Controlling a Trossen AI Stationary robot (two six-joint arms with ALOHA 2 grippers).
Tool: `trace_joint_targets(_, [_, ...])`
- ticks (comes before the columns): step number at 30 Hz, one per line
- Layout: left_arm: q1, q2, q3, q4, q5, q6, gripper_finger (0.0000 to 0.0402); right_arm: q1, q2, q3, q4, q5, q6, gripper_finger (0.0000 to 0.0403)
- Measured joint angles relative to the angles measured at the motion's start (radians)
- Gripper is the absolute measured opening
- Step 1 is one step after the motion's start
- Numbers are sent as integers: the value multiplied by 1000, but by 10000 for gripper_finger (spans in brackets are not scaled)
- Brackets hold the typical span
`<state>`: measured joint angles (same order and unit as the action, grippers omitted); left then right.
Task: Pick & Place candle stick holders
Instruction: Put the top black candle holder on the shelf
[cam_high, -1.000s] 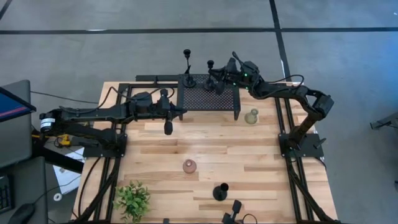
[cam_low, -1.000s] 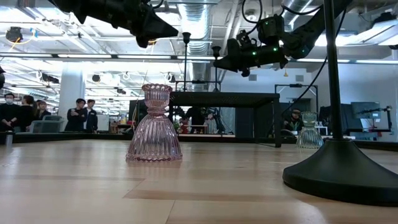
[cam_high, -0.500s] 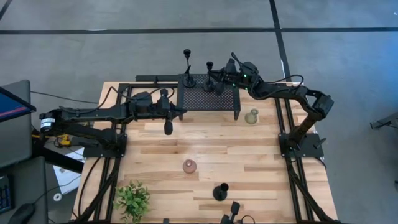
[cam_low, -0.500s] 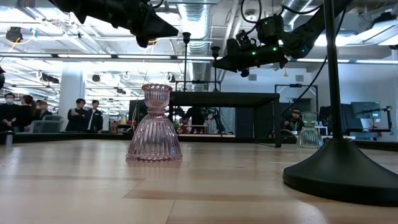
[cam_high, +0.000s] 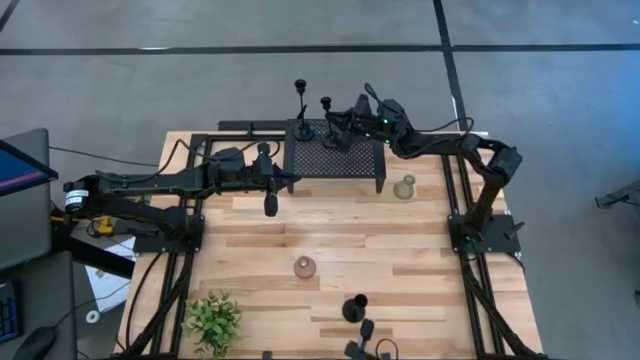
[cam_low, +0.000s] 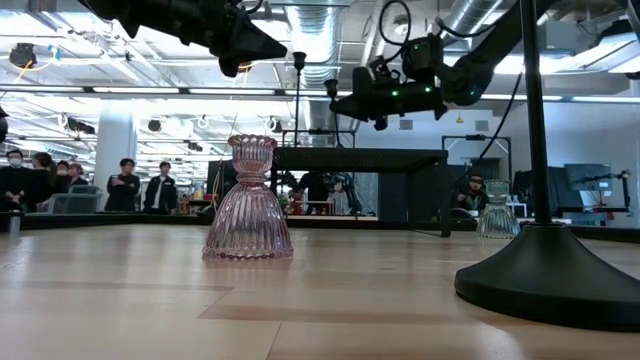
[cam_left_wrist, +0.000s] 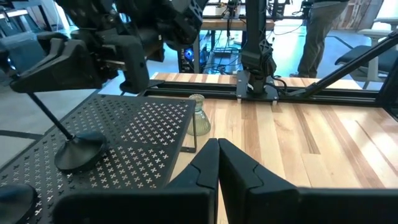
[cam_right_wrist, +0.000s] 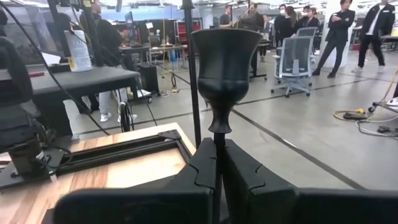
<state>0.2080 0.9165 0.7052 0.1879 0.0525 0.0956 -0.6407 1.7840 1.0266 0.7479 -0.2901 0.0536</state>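
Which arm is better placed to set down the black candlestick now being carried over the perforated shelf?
The right. Its gripper already clamps the slim black candlestick by the stem above the black perforated shelf, beside the taller black candlestick. The left gripper hangs empty, jaws shut, over the wooden table.

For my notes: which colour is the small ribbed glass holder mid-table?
Pale pink glass holder, clearest in the low view.
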Motion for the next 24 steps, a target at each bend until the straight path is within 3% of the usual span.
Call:
trace_joint_targets(14, [0, 0, 0, 0, 0, 3, 6, -1, -59, 44, -194, 3, -61, 4])
trace_joint_targets(24, [0, 0, 0, -1, 0, 1, 6, 0, -58, 42, -220, 3, -56, 75])
